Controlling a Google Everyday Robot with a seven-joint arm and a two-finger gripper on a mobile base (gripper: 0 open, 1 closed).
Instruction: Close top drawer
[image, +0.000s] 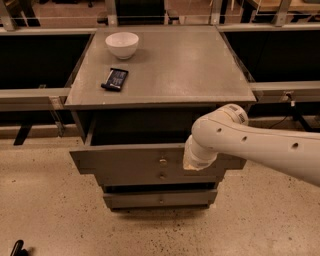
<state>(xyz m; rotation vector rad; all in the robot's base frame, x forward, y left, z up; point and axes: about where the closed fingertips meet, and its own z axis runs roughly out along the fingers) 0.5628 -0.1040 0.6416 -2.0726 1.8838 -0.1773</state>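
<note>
The top drawer (125, 161) is a wide dull-grey drawer with a small round knob (163, 161). It stands pulled out from the grey cabinet (165, 70), with its dark inside showing under the cabinet top. My white arm (260, 142) reaches in from the right. Its wrist (200, 156) sits against the drawer front just right of the knob. The gripper is hidden behind the wrist, at the drawer front.
A white bowl (122, 44) and a dark flat packet (115, 79) lie on the cabinet top. Two shorter knobbed drawer fronts (161, 200) sit below the top drawer. Dark benches run left and right. The speckled floor (50, 215) lies in front.
</note>
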